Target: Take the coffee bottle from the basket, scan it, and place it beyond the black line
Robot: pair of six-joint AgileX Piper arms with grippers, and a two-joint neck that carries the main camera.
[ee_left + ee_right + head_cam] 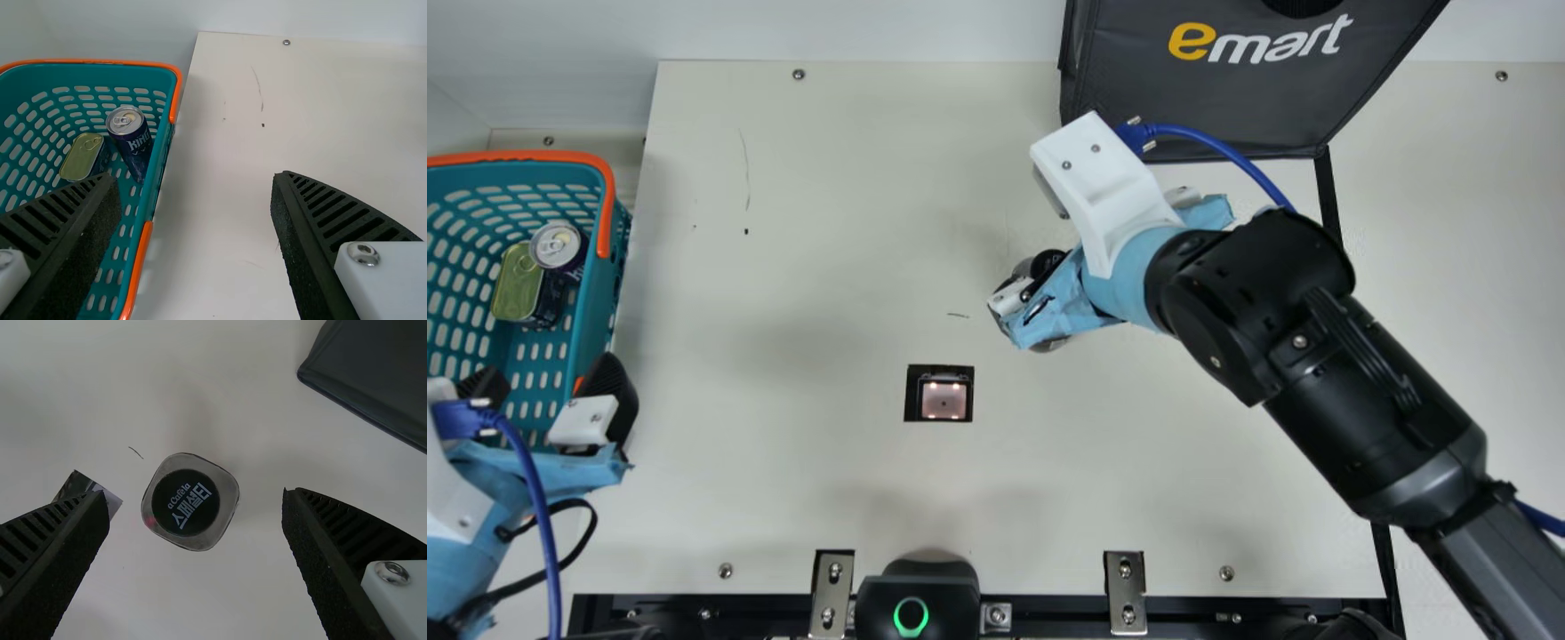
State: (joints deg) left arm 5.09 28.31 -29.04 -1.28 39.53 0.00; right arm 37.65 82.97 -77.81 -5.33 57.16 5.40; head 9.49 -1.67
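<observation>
Coffee bottle upright beside the scanner, right gripper wide around it

We see the coffee bottle (185, 503) standing on the table (827, 222), just to the right of the scanner (943, 397) and a little beyond it. Our right gripper (1054, 307) is over the bottle, its fingers set wide, with a gap on either side of the dark cap. The black line (1328, 197) lies well to the right of the scanner, so our bottle is on the scanner's side of it.

Left of the scanner, our left gripper (551, 375) is wide and holds nothing, one finger over the basket (596, 293). In that basket, far left of the scanner, we have a can (125, 121) and a tin (82, 157). Beyond the scanner and to its right is a dark bag (1209, 98).
</observation>
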